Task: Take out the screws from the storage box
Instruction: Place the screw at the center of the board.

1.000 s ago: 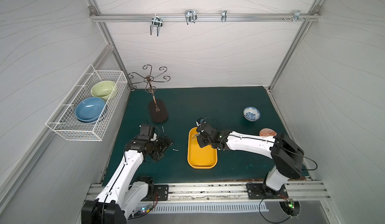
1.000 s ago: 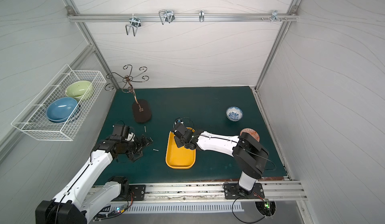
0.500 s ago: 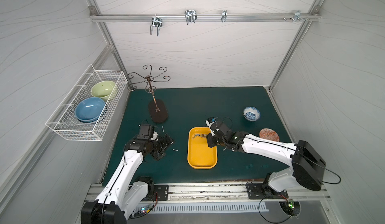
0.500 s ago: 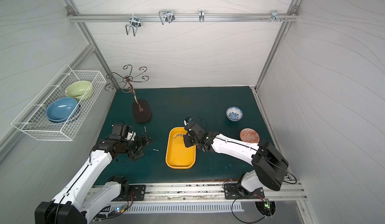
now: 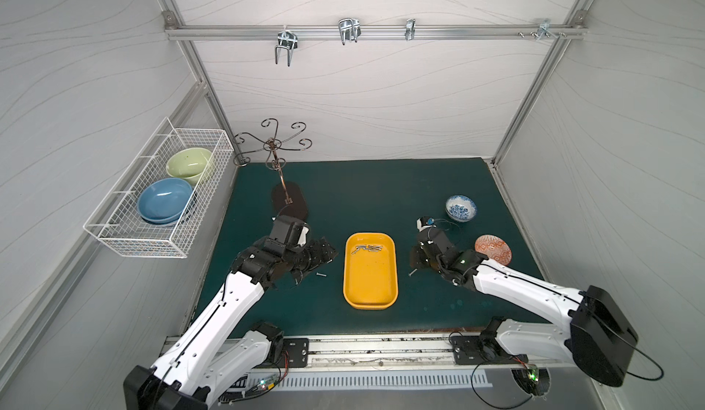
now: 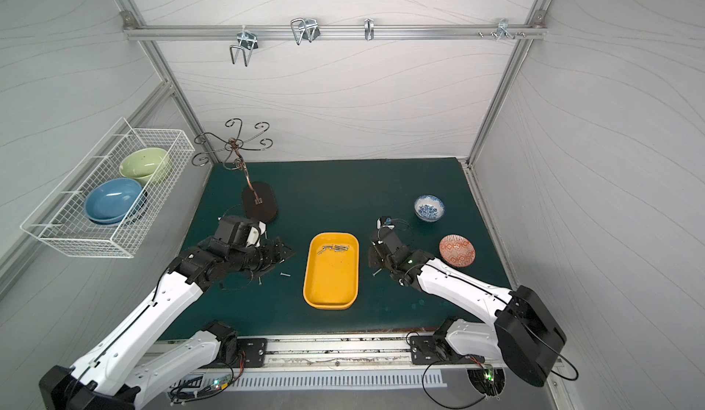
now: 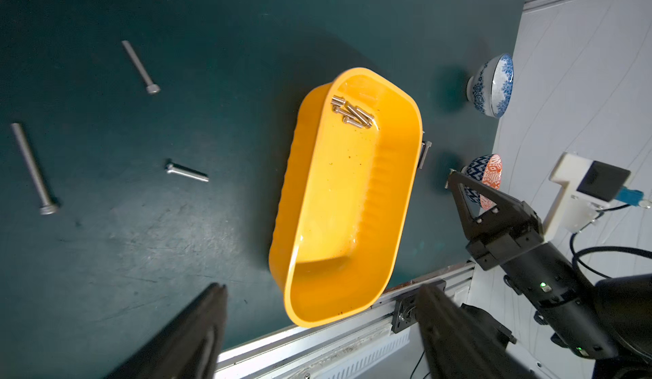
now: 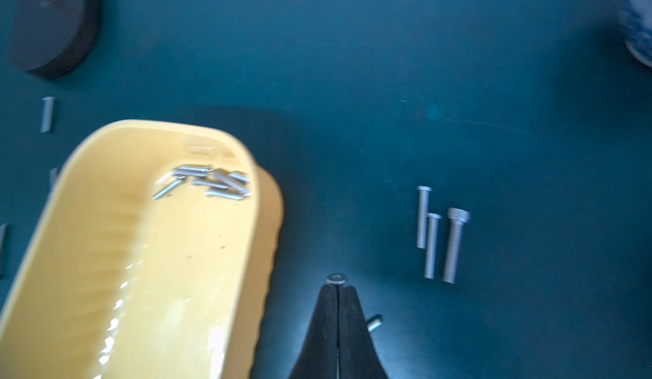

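The storage box is a yellow tray lying mid-mat in both top views. Several screws lie bunched at its far end, also in the left wrist view and the right wrist view. My right gripper hangs just right of the tray, shut on a screw whose head shows at the fingertips. Four more screws lie on the mat beside it. My left gripper hovers left of the tray, open and holding nothing. Three loose screws lie on the mat on that side.
A blue-and-white bowl and a red patterned dish stand right of the right gripper. A hook stand on a dark oval base rises behind the left gripper. A white wire basket hangs on the left wall.
My right gripper has swung from above the tray's far end out to the mat on its right, still shut on the screw. The left arm has risen a little and turned.
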`<state>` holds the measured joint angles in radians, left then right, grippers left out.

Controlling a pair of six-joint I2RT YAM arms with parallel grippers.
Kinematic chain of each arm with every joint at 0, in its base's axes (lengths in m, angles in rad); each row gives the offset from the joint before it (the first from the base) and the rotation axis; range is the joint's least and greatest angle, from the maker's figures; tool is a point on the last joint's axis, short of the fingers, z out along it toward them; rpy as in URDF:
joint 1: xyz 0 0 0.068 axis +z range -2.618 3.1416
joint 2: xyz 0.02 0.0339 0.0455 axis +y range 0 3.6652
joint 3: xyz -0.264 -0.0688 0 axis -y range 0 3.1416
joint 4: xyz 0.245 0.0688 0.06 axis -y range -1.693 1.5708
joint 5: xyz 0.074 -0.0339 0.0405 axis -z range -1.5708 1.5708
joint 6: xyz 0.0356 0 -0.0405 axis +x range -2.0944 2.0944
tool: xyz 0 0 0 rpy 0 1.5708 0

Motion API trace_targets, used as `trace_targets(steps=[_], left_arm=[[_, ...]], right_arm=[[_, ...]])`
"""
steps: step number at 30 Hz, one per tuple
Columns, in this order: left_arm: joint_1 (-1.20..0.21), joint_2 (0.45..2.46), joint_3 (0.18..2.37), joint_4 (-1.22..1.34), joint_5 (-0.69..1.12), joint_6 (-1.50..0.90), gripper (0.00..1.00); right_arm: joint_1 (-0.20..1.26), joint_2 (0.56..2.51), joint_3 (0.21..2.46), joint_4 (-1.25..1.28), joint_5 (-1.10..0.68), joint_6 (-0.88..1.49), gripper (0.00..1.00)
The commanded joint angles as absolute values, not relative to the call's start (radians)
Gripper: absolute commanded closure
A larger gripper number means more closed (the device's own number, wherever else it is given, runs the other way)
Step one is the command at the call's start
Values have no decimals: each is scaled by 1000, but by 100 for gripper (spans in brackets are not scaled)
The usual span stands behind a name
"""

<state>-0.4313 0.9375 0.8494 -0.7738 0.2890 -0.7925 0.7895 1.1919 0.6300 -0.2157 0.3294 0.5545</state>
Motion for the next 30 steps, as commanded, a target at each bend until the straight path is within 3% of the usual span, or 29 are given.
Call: trace_targets(steps=[1, 11, 30], left_arm=[[-498, 986, 898, -753, 174, -809, 30], [-684, 1265, 1028, -703, 83, -805, 31], [-807, 1596, 1220, -703, -158, -600, 38]], right_arm=[[748, 1175, 591, -230, 349, 582, 100], [684, 1220, 542, -180, 291, 578, 100], [676, 1296, 503, -143, 277, 601, 100]])
